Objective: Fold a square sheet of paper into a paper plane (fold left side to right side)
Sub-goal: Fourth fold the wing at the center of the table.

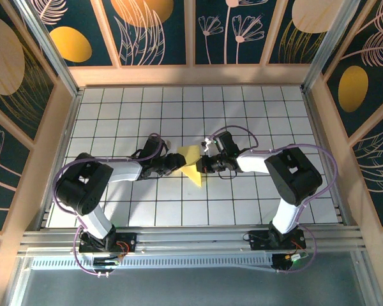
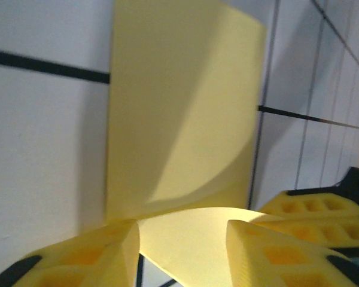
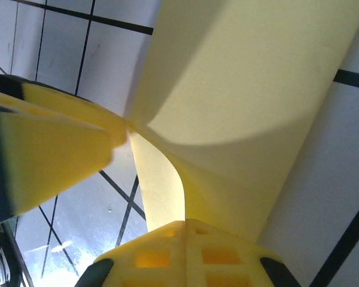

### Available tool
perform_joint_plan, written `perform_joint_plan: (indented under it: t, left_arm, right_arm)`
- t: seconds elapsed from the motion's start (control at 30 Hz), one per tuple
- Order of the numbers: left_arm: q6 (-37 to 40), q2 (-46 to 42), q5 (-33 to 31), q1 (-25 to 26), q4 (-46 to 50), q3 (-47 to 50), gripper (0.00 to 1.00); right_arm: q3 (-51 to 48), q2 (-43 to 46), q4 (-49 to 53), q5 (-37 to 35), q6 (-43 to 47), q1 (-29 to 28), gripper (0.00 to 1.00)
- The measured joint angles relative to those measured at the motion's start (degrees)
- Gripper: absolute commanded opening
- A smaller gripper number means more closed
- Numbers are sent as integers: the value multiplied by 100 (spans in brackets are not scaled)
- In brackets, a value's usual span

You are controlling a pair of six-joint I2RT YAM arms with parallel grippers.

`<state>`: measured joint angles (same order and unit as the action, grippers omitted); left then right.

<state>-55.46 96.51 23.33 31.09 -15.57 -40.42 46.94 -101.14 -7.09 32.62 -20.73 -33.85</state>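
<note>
Top camera looks down from the near edge over the whole tabletop (image 1: 255, 204). Both wrist cameras, close in, share the yellow paper (image 2: 179, 119).

Left gripper (image 1: 177, 160), right gripper (image 1: 203, 164) and paper (image 1: 194, 171) crowd mid-table; outer tiles (image 1: 115, 210) free.

The left arm (image 1: 118, 172) rises from its base at the near edge, bends at the elbow and stretches low toward the right. The left fingers (image 2: 90, 254) stand apart, and the yellow sheet (image 2: 179, 119) curves loosely between them. The right arm (image 1: 274, 167) mirrors it and reaches left with its forearm nearly level. The right fingers (image 3: 48, 155) are pressed together, pinching a raised fold of the sheet. The two sets of fingertips sit just beside each other.
</note>
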Motion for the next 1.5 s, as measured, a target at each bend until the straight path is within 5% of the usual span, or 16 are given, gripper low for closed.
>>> perform_joint_plan:
  t: [0.27,0.97,1.13,1.27,1.4,1.5]
  left_arm:
    - [-24,-518,87,-472,-94,9,52]
    - [-227,813,780,-485,-573,-518,44]
    - [-225,1067,949,-483,-702,-699,38]
    - [-227,1255,1029,-483,-789,-813,22]
    - [-234,1296,1036,-483,-835,-824,7]
    - [-291,1294,1023,-483,-909,-822,4]
  right_arm:
    - [-136,393,-20,175,52,201,0]
    - [-463,741,-332,544,68,417,0]
    - [-463,741,-361,590,68,420,0]
    - [-463,741,-369,608,68,420,0]
    - [-463,743,-339,531,94,424,19]
    - [-459,778,-157,271,140,435,32]
